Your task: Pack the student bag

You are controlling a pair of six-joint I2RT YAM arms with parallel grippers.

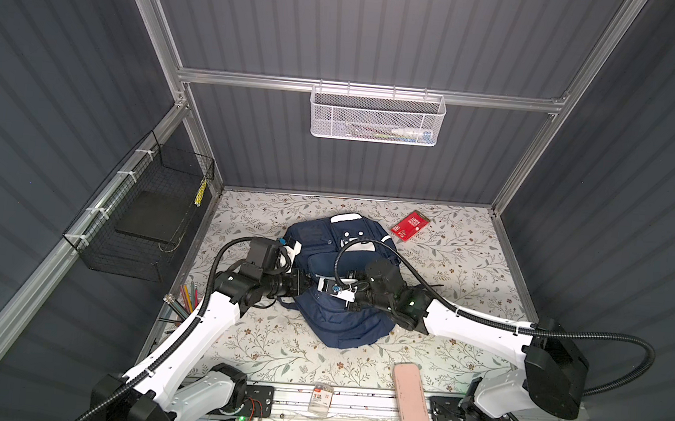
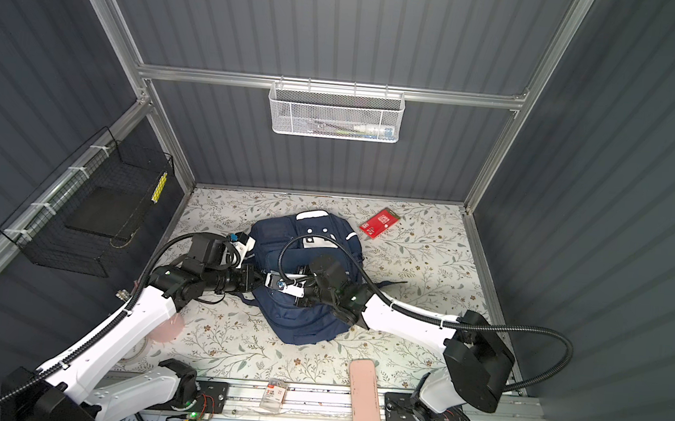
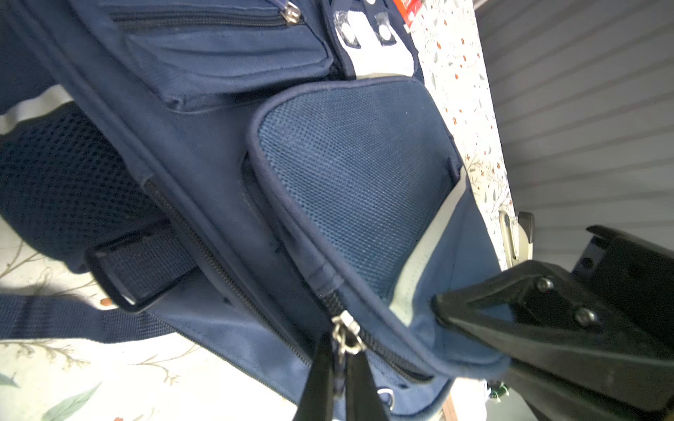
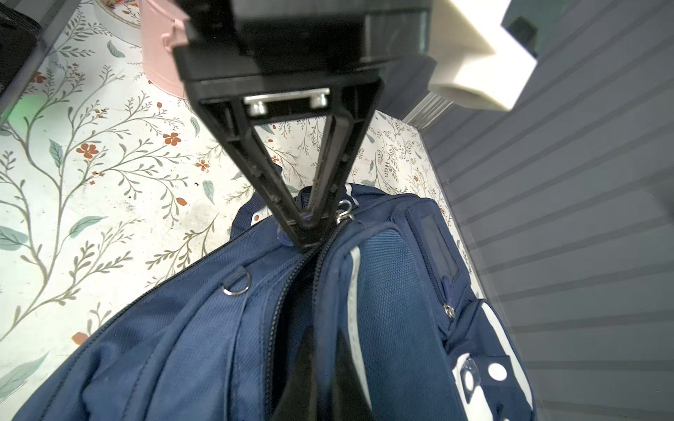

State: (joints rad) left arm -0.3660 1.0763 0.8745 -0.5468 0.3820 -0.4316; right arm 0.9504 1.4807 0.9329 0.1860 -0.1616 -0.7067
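In both top views the student bag (image 1: 334, 323) lies at the middle of the floral table (image 1: 468, 273), white patch toward the far wall. The left arm (image 1: 209, 321) and right arm (image 1: 475, 327) meet over its middle, hiding the zips there. Around it are a red card (image 1: 409, 225) far right, a pink case (image 1: 411, 399) on the near edge, coloured pencils (image 1: 189, 298) near left (partly behind the arm), a black wire basket (image 2: 73, 257) on the left wall and a white mesh basket (image 2: 336, 113) on the far one.

Left wrist view: the left gripper (image 3: 341, 350) is pinched tight on the zipper pull (image 3: 346, 331). The right gripper (image 3: 443, 310) is clamped on the bag's fabric rim beside the zip.

Right wrist view: the zip stands parted between the two grippers, and a pink container (image 4: 160, 54) shows beyond the left one.
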